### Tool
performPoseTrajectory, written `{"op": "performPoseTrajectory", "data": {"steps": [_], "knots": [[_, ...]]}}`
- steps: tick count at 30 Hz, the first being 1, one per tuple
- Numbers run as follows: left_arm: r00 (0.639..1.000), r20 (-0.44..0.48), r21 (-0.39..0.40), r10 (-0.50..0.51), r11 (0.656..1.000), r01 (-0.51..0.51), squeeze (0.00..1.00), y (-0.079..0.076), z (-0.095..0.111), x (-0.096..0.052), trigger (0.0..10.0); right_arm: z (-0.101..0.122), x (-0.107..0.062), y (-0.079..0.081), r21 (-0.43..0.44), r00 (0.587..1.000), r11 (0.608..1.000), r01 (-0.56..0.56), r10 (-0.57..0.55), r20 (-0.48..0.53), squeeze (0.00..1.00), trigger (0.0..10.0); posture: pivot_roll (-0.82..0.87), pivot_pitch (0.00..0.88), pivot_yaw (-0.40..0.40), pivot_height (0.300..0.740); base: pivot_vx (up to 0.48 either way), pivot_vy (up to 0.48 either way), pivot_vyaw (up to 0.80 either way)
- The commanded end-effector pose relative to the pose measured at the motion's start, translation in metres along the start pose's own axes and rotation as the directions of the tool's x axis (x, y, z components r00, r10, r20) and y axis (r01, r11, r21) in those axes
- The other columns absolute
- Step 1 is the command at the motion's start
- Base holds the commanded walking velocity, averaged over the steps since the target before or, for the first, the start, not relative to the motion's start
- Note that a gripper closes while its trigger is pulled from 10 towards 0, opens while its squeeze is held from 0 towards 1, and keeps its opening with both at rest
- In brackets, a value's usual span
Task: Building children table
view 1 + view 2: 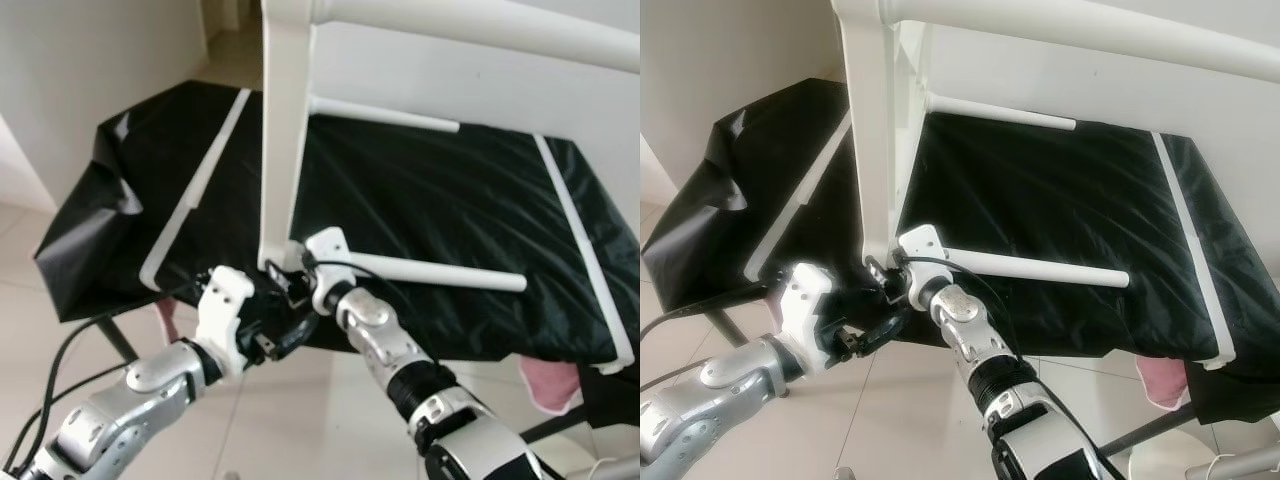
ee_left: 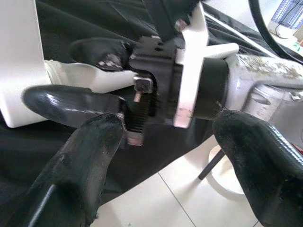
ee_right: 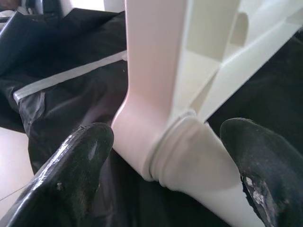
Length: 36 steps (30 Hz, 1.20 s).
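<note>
A white children's tabletop (image 1: 285, 130) stands on its edge on a black-covered table (image 1: 450, 200). Two white legs stick out of it sideways: a lower leg (image 1: 440, 272) and an upper leg (image 1: 385, 113). My right gripper (image 1: 290, 275) is at the tabletop's bottom corner, open around the base of the lower leg (image 3: 189, 156), one finger on each side. My left gripper (image 1: 275, 335) hangs just below and in front of it, off the table's edge. It is open, with its fingers (image 2: 90, 156) spread either side of the right wrist (image 2: 189, 71) and holding nothing.
White strips (image 1: 195, 190) (image 1: 580, 230) run along both sides of the black sheet. A pink object (image 1: 550, 385) hangs below the table's right front edge. Pale tiled floor (image 1: 300, 420) lies under my arms. A white wall stands behind.
</note>
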<state>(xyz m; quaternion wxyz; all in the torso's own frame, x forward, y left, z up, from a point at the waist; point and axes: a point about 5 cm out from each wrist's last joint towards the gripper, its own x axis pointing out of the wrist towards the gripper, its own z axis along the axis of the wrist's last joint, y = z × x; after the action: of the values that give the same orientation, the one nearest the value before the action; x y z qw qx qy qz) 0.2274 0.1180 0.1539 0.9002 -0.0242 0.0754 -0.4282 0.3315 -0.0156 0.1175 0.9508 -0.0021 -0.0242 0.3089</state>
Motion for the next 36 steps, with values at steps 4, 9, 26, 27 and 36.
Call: {"op": "performPoseTrajectory", "data": {"steps": [4,9,26,27,36], "knots": [[0.969,-0.016,0.021,-0.246,0.969,0.246,0.0,-0.012,-0.003,0.001,10.0,-0.002,-0.007,-0.008,0.026,0.998,0.998,0.05,-0.051,0.032,0.0,10.0,0.1,0.03,-0.058,0.74,0.0,0.0,0.0],[0.975,-0.011,0.031,-0.22,0.975,0.22,0.0,-0.011,-0.006,0.003,10.0,-0.002,-0.025,-0.034,0.039,0.982,0.985,0.169,-0.171,0.083,0.0,10.0,0.08,0.034,-0.06,0.74,0.0,0.0,0.0],[0.986,0.091,-0.072,0.14,0.988,-0.134,0.0,0.038,-0.012,0.017,10.0,-0.001,-0.124,-0.106,-0.011,0.811,0.824,0.566,-0.555,0.184,0.0,10.0,0.03,0.027,-0.055,0.74,0.0,0.0,0.0],[0.981,0.093,-0.096,0.17,0.982,-0.161,0.0,0.041,-0.013,0.018,10.0,-0.002,-0.127,-0.108,-0.004,0.801,0.813,0.583,-0.573,0.173,0.0,10.0,0.03,0.027,-0.055,0.74,0.0,0.0,0.0],[0.881,0.134,-0.153,0.454,0.888,-0.434,0.0,0.067,-0.01,0.02,10.0,0.017,-0.14,-0.102,0.049,0.733,0.759,0.649,-0.641,0.227,0.0,10.0,0.01,0.02,-0.019,0.74,0.0,0.0,0.0]]}}
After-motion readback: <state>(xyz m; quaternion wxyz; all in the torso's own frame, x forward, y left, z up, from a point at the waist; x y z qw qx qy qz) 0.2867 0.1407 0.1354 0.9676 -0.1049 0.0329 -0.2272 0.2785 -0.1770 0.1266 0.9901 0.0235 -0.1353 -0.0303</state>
